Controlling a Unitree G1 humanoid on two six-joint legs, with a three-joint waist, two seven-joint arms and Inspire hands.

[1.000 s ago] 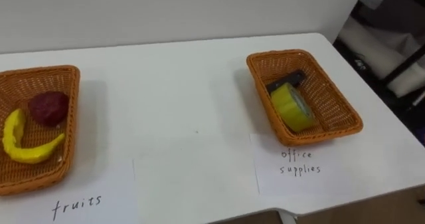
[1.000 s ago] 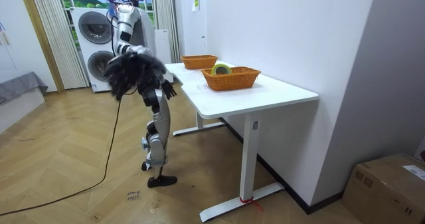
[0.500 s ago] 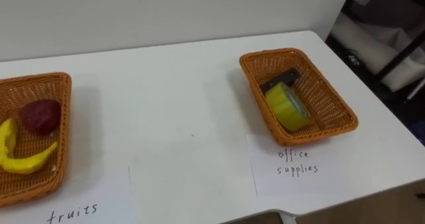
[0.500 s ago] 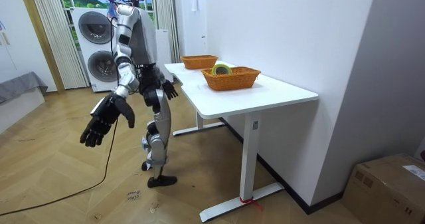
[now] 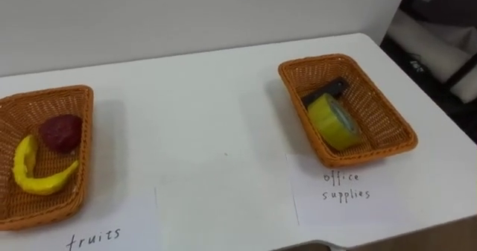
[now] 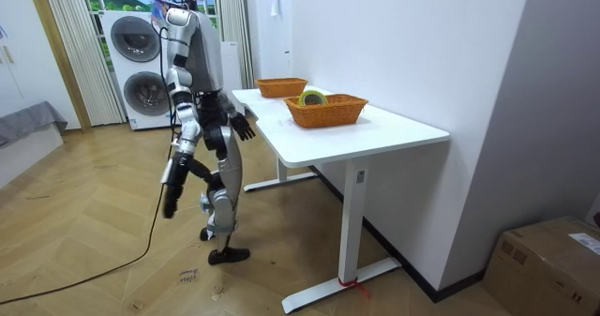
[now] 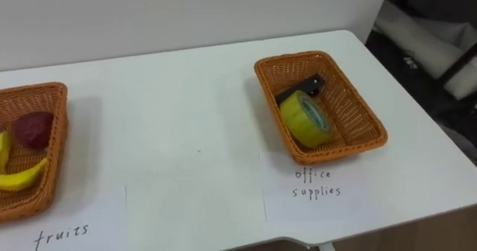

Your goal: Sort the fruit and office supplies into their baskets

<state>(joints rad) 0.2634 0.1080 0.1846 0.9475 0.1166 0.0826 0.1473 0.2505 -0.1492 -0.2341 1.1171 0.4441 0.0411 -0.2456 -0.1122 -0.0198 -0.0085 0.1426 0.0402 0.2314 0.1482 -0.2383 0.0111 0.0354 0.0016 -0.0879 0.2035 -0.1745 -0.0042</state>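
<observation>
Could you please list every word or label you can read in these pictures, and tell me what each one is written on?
"fruits": handwritten on the left sheet of white paper, lying on the table before the left basket.
"office supplies": handwritten in two lines on the right sheet, before the right basket.
The wall notice in the room view is too small to read.

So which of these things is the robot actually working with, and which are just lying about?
Job: fruits basket, banana, dark red fruit, office supplies basket, yellow tape roll, black item beside it.
Lying about: washing machines, cardboard box.
</observation>
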